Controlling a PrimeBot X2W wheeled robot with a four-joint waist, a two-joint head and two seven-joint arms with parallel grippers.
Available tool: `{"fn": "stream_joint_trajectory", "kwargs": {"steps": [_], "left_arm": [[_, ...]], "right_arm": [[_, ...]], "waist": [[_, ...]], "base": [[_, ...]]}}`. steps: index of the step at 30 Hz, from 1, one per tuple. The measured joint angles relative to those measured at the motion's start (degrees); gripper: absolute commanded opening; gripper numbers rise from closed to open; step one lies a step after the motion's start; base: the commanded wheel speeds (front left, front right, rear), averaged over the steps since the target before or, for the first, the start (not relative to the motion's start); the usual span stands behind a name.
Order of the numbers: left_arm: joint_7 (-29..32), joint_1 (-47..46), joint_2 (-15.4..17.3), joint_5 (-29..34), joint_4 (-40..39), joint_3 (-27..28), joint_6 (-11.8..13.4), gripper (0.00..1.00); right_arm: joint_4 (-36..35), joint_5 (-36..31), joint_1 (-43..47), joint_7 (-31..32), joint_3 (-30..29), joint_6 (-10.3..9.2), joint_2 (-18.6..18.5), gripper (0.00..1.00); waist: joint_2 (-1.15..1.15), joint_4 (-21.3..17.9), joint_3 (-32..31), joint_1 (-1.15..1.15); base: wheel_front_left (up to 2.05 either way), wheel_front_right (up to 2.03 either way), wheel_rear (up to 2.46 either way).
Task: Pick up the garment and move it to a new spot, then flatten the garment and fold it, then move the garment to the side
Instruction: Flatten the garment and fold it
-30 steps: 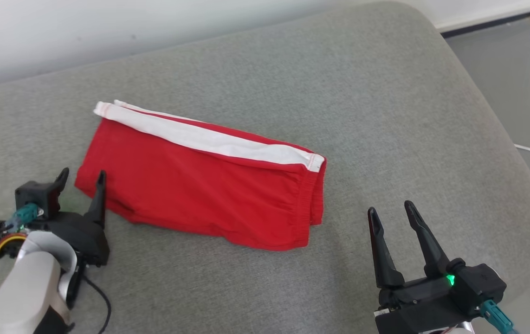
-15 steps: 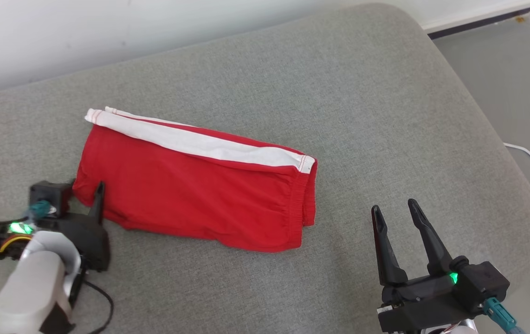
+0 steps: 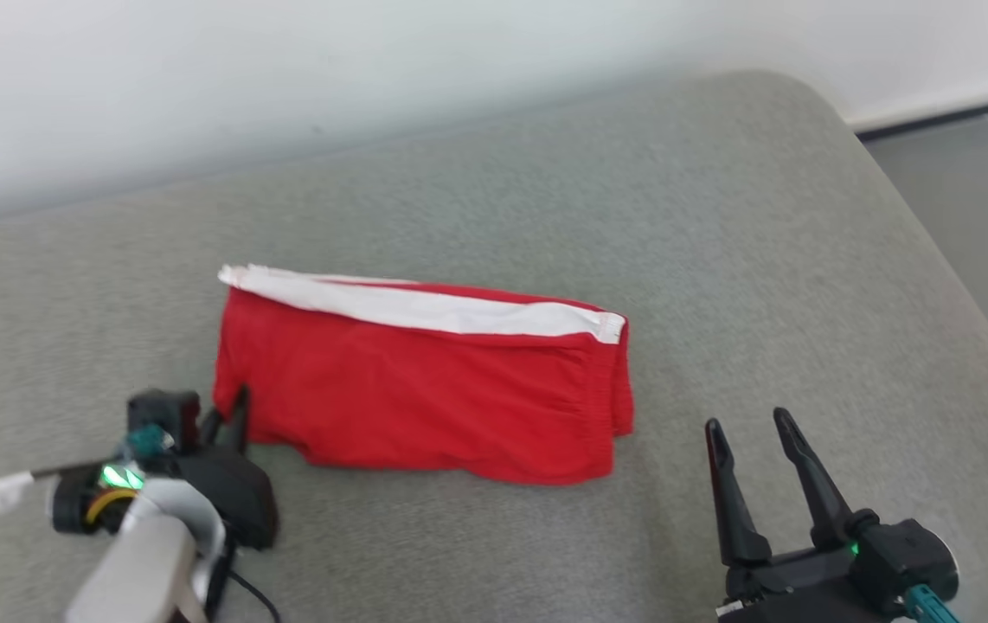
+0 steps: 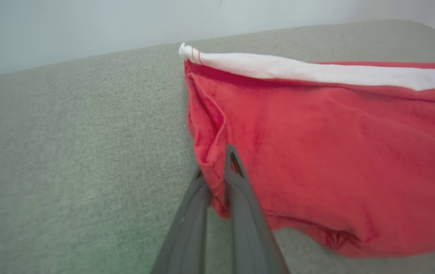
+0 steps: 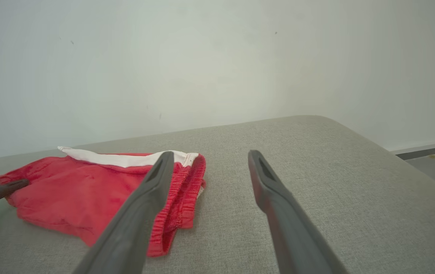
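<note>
FOLDED SHORTS, ONE CORNER PINCHED: A red garment (image 3: 425,381), a pair of soft knit shorts folded into a long rectangle, lies flat on a grey upholstered cushion (image 3: 719,216) with a coarse woven surface and a rounded corner. The left gripper (image 3: 230,415) has its jaws pinched together on the garment's near left corner. In the left wrist view the two slim dark fingers (image 4: 240,190) meet with a fold of red cloth caught between them, and the fabric puckers into a soft ridge just beyond the tips. The rest of the garment spreads away ahead and to the right of those jaws. A white band (image 3: 442,307) runs along its far edge, well beyond the tips, and ends in a stitched hem. The gathered, ribbed elastic waistband (image 3: 619,381) forms the short end facing the right gripper (image 3: 748,420). That gripper's jaws stand wide apart over bare cushion with nothing between them. The waistband lies ahead of them and to the left, near the left finger but apart from it. A smooth pale wall (image 3: 286,86) rises behind the cushion.
</note>
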Motion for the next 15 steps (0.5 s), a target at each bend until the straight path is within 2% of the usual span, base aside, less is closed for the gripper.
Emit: {"fn": "stream_joint_trajectory", "kwargs": {"steps": [6,15], "left_arm": [[-0.5,6.1,-3.1,-0.9,-6.0,1.3,2.4,0.0],[-0.5,19.2,-4.8,-1.2,-19.3,3.4,6.5,0.0]], "right_arm": [[0.2,-0.8,2.0,0.0,-1.3,0.0,0.0,1.0],[0.2,-1.6,4.8,0.0,-2.7,0.0,0.0,1.0]], "waist": [[0.0,3.2,-2.7,0.0],[0.0,7.8,-6.1,-0.01]], "base": [[0.0,0.0,0.0],[0.0,0.0,0.0]]}}
